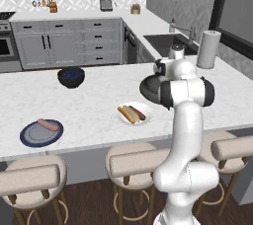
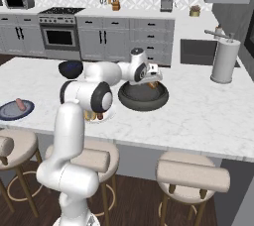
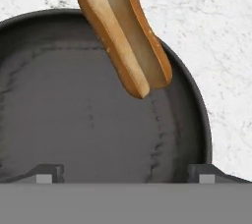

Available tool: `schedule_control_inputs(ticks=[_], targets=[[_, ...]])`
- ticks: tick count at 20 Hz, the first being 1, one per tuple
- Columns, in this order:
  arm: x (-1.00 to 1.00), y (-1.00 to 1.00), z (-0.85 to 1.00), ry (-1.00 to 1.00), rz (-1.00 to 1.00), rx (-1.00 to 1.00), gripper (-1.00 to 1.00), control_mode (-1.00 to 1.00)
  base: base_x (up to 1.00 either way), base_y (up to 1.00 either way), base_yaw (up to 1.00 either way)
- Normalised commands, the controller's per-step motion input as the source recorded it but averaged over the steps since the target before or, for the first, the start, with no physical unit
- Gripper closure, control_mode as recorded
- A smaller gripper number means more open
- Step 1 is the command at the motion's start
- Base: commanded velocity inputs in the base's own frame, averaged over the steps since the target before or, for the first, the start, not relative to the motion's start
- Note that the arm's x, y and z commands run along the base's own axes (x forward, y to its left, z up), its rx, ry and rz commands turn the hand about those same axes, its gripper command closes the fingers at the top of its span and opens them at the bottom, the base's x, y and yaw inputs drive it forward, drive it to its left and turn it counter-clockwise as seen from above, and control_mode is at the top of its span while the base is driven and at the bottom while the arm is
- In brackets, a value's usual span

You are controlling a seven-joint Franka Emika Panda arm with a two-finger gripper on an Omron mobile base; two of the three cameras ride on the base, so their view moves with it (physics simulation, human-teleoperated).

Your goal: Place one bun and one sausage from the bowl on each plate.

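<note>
The wide dark grey bowl (image 3: 74,115) lies under my hand, and one split tan bun (image 3: 125,36) leans against its far rim. My gripper (image 3: 127,174) hangs open well above the bowl, short of the bun, with nothing between its fingertips (image 3: 49,173). From the right base view the gripper (image 2: 150,84) points down into the bowl (image 2: 143,100). The white plate (image 1: 146,107) holds a bun (image 1: 126,114) and a sausage (image 1: 139,113) side by side. On the blue-rimmed plate (image 1: 29,137) lies a lone sausage (image 1: 48,124).
A smaller dark-blue bowl (image 1: 71,77) stands at the back of the island. A white paper-towel roll (image 1: 208,49) rises near the sink (image 1: 168,41) on the right. Stools (image 1: 136,165) line the island's near edge. My own arm hides part of the bowl (image 1: 146,89).
</note>
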Motion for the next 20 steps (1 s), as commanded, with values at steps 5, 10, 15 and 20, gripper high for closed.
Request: schedule_control_inputs(ticks=[5, 10, 15, 20], targets=[[0.14, -0.01, -0.40, -0.18, 0.00, 0.00, -1.00, -1.00, 0.00, 0.00, 0.00], [0.19, -0.02, -0.09, -0.07, 0.00, 0.01, -1.00, -1.00, 0.00, 0.00, 0.00], [0.31, -0.05, 0.00, 0.00, 0.00, 0.02, -1.00, -1.00, 0.00, 0.00, 0.00], [0.25, 0.00, 0.00, 0.00, 0.00, 0.01, -1.00, -1.00, 0.00, 0.00, 0.00]])
